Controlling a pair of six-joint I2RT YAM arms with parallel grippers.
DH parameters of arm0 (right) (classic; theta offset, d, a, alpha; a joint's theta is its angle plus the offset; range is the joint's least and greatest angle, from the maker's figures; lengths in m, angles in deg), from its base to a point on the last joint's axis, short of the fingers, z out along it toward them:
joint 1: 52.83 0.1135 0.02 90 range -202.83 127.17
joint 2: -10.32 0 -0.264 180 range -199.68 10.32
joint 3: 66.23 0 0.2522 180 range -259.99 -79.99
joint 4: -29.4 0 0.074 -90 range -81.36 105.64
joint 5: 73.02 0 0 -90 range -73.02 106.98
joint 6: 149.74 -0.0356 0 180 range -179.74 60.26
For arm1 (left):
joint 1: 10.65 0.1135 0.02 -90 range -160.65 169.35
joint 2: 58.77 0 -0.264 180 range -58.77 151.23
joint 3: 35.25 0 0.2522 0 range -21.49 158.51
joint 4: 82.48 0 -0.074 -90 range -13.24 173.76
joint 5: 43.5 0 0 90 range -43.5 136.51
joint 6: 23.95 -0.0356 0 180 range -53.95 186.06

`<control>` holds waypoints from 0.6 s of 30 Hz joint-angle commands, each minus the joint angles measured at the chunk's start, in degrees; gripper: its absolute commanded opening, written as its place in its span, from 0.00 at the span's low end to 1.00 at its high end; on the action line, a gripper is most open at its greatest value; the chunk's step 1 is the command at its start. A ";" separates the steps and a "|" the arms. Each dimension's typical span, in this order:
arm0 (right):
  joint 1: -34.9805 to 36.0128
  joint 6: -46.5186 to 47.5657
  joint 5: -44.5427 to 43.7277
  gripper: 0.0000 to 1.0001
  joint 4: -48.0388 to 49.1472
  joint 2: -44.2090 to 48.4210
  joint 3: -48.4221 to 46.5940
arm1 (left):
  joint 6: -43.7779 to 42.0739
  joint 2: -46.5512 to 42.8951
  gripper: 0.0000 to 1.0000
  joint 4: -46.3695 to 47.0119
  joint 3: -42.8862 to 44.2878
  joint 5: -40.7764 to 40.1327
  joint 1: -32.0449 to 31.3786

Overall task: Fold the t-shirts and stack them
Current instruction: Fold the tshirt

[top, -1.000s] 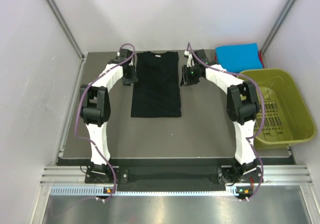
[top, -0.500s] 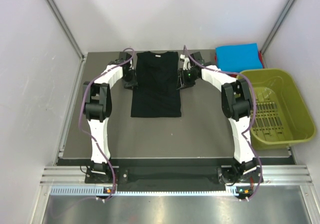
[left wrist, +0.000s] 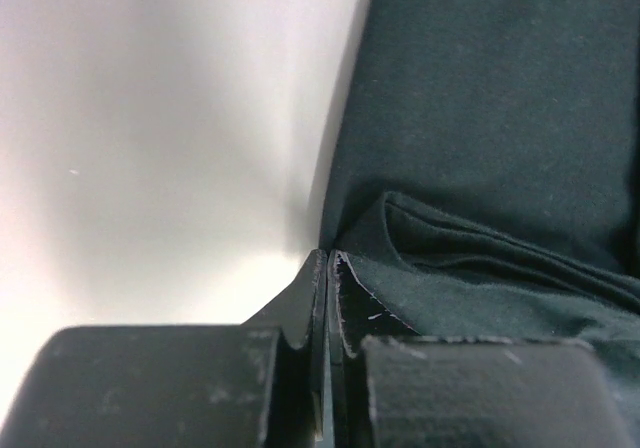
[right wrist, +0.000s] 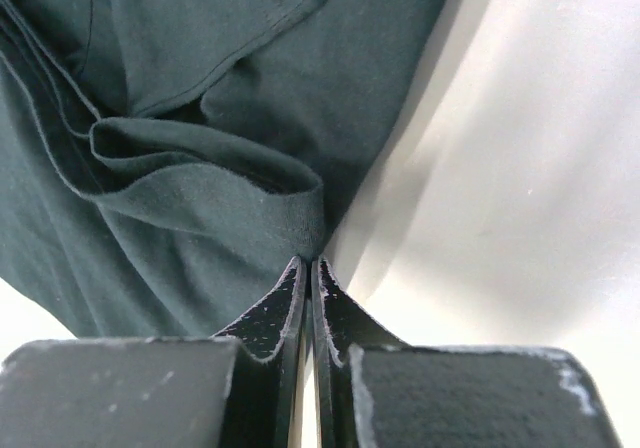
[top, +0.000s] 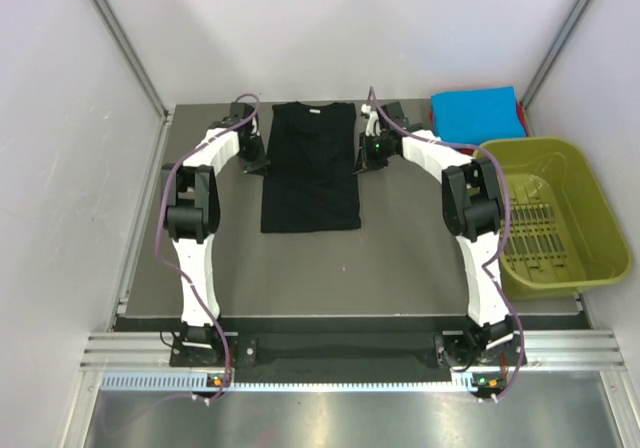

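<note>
The black t-shirt (top: 310, 173) lies flat at the back middle of the table, its sides folded in to a long rectangle with the collar at the far end. My left gripper (top: 264, 162) is at its left edge near the shoulder. In the left wrist view the jaws (left wrist: 328, 258) are shut, pinching the rumpled cloth edge (left wrist: 470, 278). My right gripper (top: 361, 158) is at the right edge opposite. Its jaws (right wrist: 306, 263) are shut on a folded hem of the shirt (right wrist: 210, 198). A folded bright blue t-shirt (top: 478, 114) lies at the back right.
An olive-green plastic basket (top: 530, 146) stands at the right, close to my right arm's elbow. A thin red sliver (top: 524, 118) shows at the blue shirt's right edge. Grey walls close in the table on the left, back and right.
My right gripper moved inward to the shirt's side edge, my left one slightly outward, and both went from open to shut on the cloth. The shirt's upper part shifted slightly.
</note>
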 commanded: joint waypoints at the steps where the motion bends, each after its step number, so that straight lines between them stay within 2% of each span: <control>1: -0.52 -1.71 -1.62 0.00 4.76 -0.73 -0.53 | 1.59 -0.17 0.00 1.85 -1.02 -2.03 2.17; 9: -0.87 -2.33 -3.55 0.00 5.29 -2.92 -1.31 | 2.56 2.29 0.00 1.85 -0.68 -2.73 2.96; 11: -0.87 -1.89 -2.68 0.06 5.37 -2.93 -1.58 | 2.56 2.56 0.00 1.15 0.12 -0.98 3.05; 12: -0.87 -1.89 -2.50 0.15 5.46 -2.49 -1.58 | 2.56 2.30 0.06 0.28 0.55 -0.62 3.05; 13: -0.87 -1.89 -2.41 0.20 5.11 -2.05 -1.58 | 2.73 1.86 0.12 -0.25 0.73 -1.32 3.05; 14: -0.87 -1.63 -2.41 0.23 4.85 -1.53 -1.50 | 2.73 0.55 0.27 -0.61 0.82 -1.93 3.05; 15: -0.87 -1.45 -2.24 0.30 3.72 -0.04 -1.23 | 2.73 -0.33 0.31 -1.39 1.00 -2.81 3.05; 18: -0.87 -1.01 -1.71 0.36 1.87 5.30 2.96 | 2.38 -3.76 0.36 -4.29 1.70 -4.22 3.05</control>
